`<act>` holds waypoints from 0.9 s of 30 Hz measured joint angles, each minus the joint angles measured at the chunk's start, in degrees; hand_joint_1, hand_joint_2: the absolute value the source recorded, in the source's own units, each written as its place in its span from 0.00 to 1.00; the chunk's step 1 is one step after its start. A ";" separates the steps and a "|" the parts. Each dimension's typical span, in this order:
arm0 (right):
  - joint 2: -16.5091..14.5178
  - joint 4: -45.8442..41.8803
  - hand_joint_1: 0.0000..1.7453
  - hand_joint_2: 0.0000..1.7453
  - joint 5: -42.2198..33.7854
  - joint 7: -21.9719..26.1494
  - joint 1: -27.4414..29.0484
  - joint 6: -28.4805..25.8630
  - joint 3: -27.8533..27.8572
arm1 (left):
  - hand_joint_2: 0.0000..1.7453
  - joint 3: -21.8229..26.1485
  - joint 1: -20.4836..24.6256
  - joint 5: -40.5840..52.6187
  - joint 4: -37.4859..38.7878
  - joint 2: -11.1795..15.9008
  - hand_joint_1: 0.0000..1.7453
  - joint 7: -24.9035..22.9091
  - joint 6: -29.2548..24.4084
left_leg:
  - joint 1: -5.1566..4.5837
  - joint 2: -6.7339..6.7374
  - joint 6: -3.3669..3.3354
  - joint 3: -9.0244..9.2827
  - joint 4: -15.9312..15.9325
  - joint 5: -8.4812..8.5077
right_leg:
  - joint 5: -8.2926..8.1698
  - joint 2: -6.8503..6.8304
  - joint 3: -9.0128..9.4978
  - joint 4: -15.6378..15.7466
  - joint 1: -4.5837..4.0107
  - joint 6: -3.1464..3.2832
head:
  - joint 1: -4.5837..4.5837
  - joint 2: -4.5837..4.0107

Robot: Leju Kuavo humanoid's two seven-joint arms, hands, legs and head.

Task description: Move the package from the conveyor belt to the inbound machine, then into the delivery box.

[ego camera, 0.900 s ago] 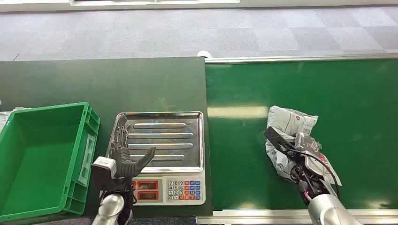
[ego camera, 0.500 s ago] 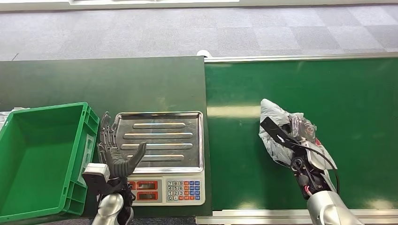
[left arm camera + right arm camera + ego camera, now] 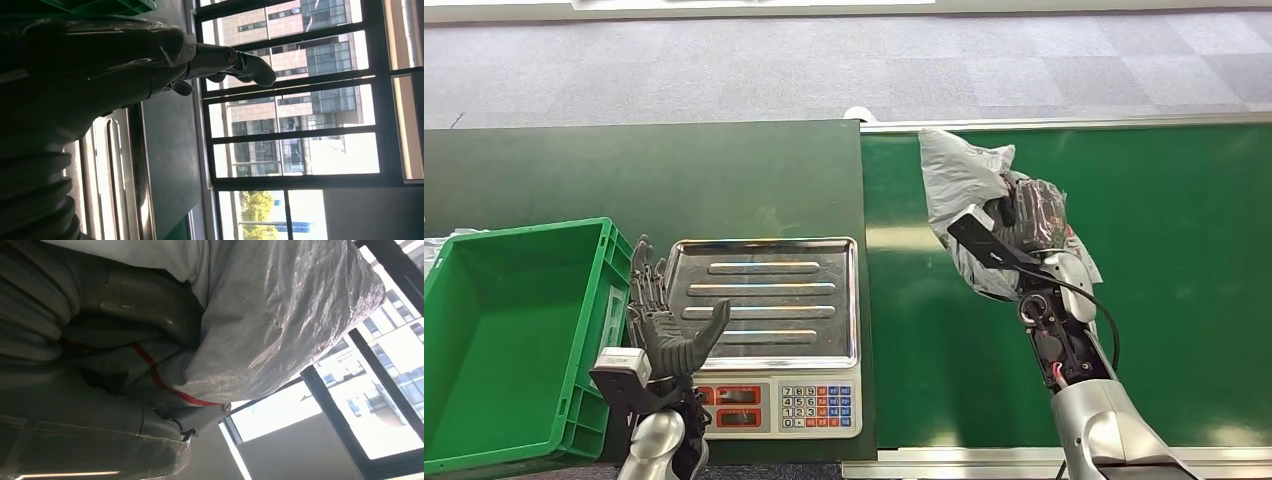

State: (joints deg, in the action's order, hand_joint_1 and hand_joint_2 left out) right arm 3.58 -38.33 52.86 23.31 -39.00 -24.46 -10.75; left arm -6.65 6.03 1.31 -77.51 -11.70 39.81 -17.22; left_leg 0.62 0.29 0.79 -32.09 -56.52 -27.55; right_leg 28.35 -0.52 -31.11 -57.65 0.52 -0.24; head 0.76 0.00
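My right hand (image 3: 1030, 215) grips a grey plastic package (image 3: 959, 178) and holds it up above the green conveyor belt (image 3: 1184, 250), close to the belt's left end. In the right wrist view the crinkled package (image 3: 280, 325) covers the hand, with a red line across it. The scale with a steel pan (image 3: 769, 290) and keypad stands left of the belt. My left hand (image 3: 664, 315) is raised at the pan's left edge, fingers spread and holding nothing; the left wrist view shows its fingers (image 3: 220, 57) extended. The green box (image 3: 574, 310) sits at the far left.
A dark green table (image 3: 644, 175) carries the scale and the box. Grey carpet floor (image 3: 824, 65) lies beyond the table and belt. The left wrist view looks out through windows (image 3: 300, 115) at buildings.
My right hand has lifted the package off the belt and carried it up and to the left, toward the scale. My left hand has shifted slightly left with fingers still spread.
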 joint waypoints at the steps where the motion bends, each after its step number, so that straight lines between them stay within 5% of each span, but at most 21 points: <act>1: -0.28 -0.58 1.00 1.00 -0.09 0.02 -0.14 0.00 -0.40 | 1.00 0.03 0.00 -0.01 -0.01 -0.03 0.00 0.00 0.03 | 0.00 0.00 0.00 0.00 0.00 0.00 | 0.00 0.00 0.00 0.00 0.00 0.00 | 0.00 0.00; 27: -4.17 -8.98 1.00 1.00 -1.80 1.43 -0.96 -1.32 -12.24 | 1.00 1.03 1.52 -0.62 1.12 -0.54 0.00 0.00 2.40 | 0.00 0.00 0.00 -0.01 0.00 0.01 | 0.00 0.00 -0.02 0.00 0.00 0.00 | -0.02 0.00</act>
State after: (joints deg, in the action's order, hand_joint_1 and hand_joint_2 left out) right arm -0.59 -47.31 51.06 24.74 -39.96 -25.78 -22.99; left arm -5.62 7.56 0.69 -76.39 -12.24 39.82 -14.82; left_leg 0.62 0.28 0.80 -32.10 -56.53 -27.54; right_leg 28.35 -0.52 -31.13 -57.66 0.51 -0.24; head 0.74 0.00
